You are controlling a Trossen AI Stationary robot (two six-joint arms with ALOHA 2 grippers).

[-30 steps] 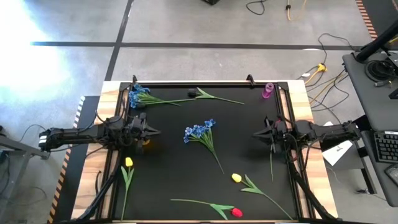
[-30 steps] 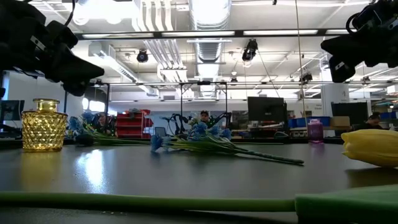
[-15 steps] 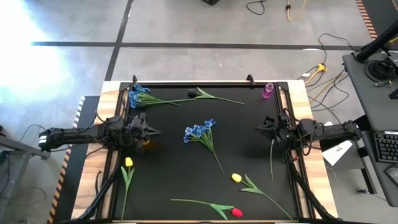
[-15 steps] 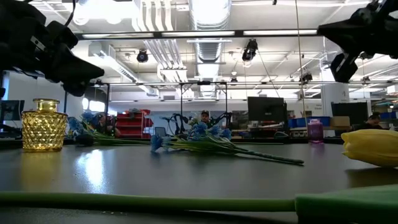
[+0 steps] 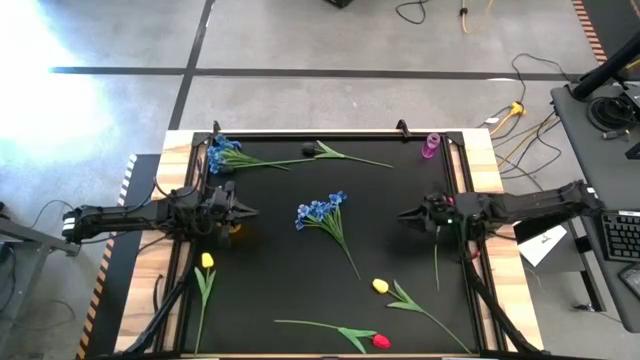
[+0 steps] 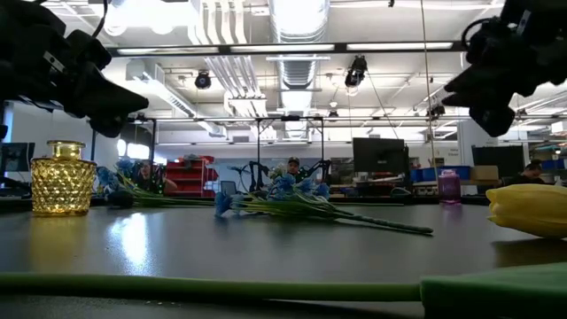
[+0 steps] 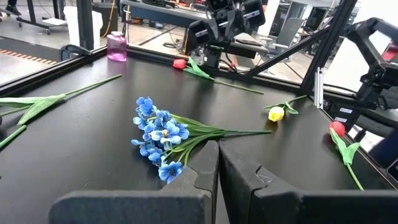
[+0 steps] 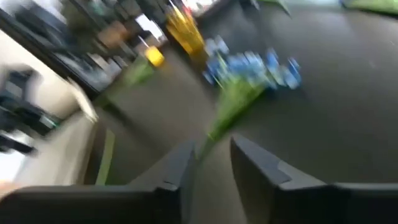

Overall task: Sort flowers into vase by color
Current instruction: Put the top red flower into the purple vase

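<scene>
Blue bunch [image 5: 321,211] ahead of right gripper [image 5: 403,215] fingers (slightly spread, empty): pinch stems, not blossoms.

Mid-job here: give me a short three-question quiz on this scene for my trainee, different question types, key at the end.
1. True or false: the right claw already holds a flower.
2. Multiple choice: which flower lies nearest the middle of the black mat? A) the blue bunch B) the red tulip C) the yellow tulip by the left edge
3. Fill in: the small vase at the mat's far right corner is ____ in colour.

Key: 1 false, nothing shows between its fingers in the right wrist view. 2 A. 3 pink.
</scene>
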